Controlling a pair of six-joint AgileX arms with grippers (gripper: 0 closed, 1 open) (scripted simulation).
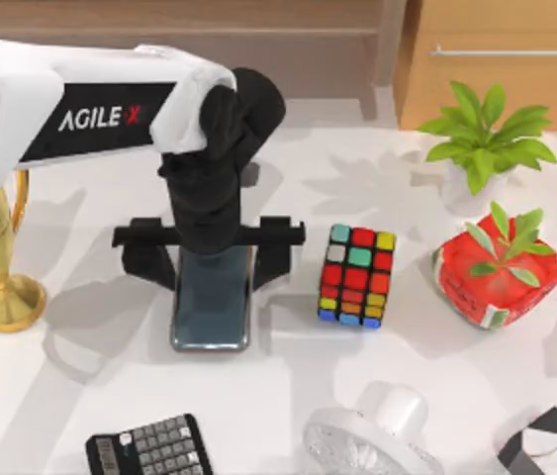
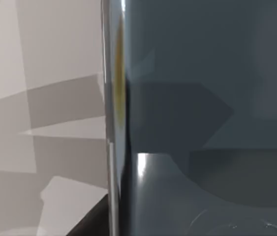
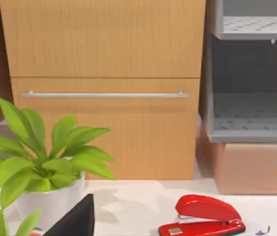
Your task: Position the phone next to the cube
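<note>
Top view has the left hand (image 1: 211, 259) low over the phone (image 1: 212, 302), fingers spread wide on either side of its far end, against its edges. That phone lies flat on the white bench (image 1: 288, 386), just left of the cube (image 1: 356, 276). Left wrist view adds the phone's silver rim (image 2: 109, 123) close up. Right wrist view offers a red stapler (image 3: 203, 216) before wooden drawers (image 3: 104, 88).

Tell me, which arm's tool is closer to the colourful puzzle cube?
The left. Its tool stands over the phone, just left of the cube. The right arm is parked off toward the table's far right, near the red stapler.
</note>
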